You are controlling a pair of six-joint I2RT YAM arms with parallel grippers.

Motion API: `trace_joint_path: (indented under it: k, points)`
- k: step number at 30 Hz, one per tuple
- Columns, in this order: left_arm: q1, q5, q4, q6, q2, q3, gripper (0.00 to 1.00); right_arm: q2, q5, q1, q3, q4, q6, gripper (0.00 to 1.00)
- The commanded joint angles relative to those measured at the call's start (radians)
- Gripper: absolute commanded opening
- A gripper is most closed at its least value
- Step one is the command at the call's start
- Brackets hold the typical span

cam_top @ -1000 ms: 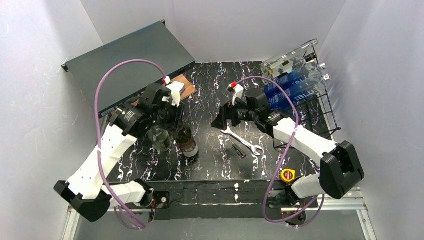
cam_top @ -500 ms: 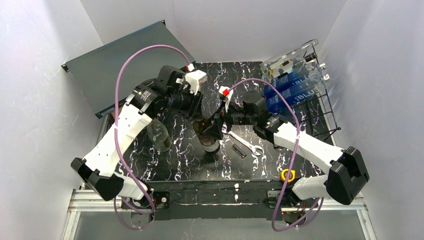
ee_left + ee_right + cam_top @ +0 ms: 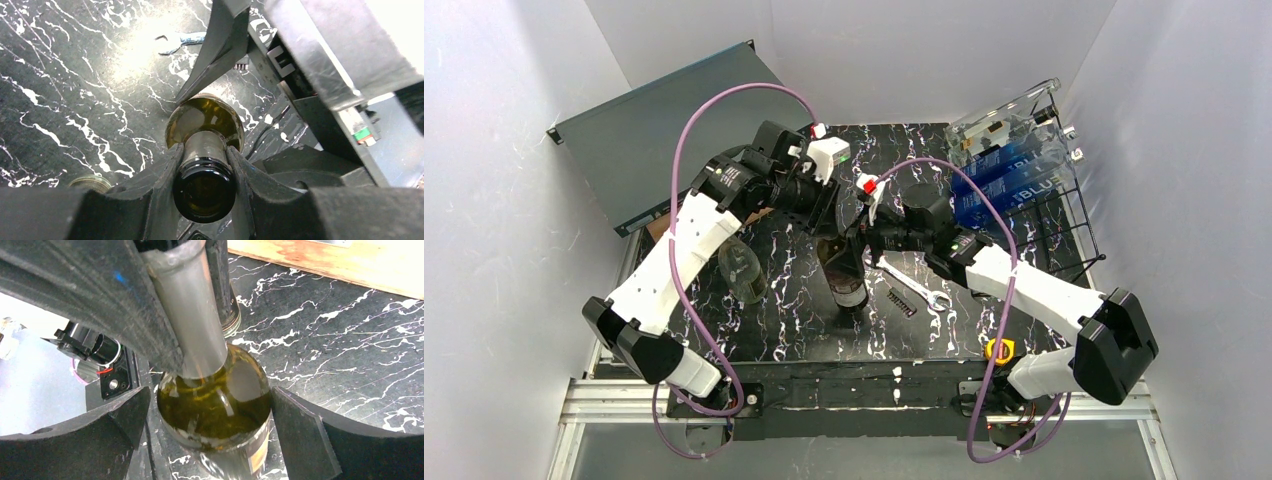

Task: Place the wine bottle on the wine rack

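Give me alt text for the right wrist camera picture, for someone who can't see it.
An olive-green wine bottle fills the view, its neck clamped by the left gripper. The right gripper, open, flanks the bottle's shoulder on both sides. Behind is the black marbled table, with a wooden board at the top right.

Plain white panel walls [image 3: 484, 200] close in the left, far and right sides of a black marble-patterned counter [image 3: 789, 325] veined in white (a bright glare sits on it in the left wrist view). A silver aluminium rail frame [image 3: 589, 400] runs along its near edge.
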State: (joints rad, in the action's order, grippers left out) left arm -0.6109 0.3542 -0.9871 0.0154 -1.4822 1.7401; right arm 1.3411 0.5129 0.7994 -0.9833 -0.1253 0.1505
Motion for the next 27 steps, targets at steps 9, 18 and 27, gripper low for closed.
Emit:
trace_joint_path:
  k: [9, 18, 27]
  points:
    - [-0.003, 0.097, 0.124, 0.018, 0.054, 0.071, 0.00, 0.000, -0.052, 0.037, 0.033, -0.058, 0.011, 0.98]
    - [-0.002, 0.073, 0.130, 0.044, 0.065, 0.056, 0.00, -0.020, -0.070, 0.044, 0.059, -0.070, 0.064, 0.94]
    - [-0.002, -0.029, 0.166, 0.087, 0.068, 0.046, 0.04, 0.001, -0.082, 0.046, 0.016, -0.048, 0.116, 0.41]
